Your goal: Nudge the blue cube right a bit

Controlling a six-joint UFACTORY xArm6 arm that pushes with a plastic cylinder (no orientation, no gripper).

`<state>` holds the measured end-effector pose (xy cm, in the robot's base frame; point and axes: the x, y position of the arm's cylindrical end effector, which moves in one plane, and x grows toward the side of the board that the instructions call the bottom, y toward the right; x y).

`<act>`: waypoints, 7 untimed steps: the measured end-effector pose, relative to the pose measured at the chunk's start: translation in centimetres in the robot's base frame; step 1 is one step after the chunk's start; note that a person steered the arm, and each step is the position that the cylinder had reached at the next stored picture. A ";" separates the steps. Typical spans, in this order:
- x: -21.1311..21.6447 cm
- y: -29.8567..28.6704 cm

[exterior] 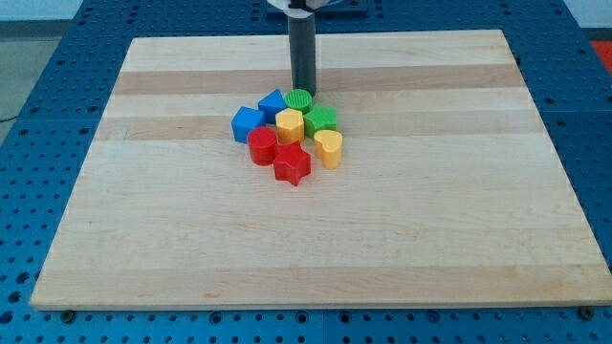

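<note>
— While the rod [303,53] stands upright over the wooden board [459,239], where does its end sit?

— My tip [304,91] is down on the wood at the cluster's top edge, right against the green cylinder [298,98]. No claw on this arm, only a plain rod, so nothing spreads or pinches.

— And the blue cube?

— The blue cube [248,123] lies below my tip and off to the view's left, at the cluster's left edge. A second blue block [273,103] sits between it and my tip, shape hard to tell.

— What else is packed in?

— Straight below my tip, a yellow block [290,125]; to the view's right of that, another green block [320,118], with a yellow heart [329,148] under it. Lower still, a red cylinder [262,145] touching the blue cube, and a red star [293,164] farthest from my tip.
</note>
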<state>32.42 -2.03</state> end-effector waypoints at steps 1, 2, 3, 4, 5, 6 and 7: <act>0.0 -0.2; 0.0 -0.2; 0.0 -0.3; 0.1 -0.3; 0.1 -0.3; 0.0 -0.7; -2.6 -3.6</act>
<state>29.80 -5.63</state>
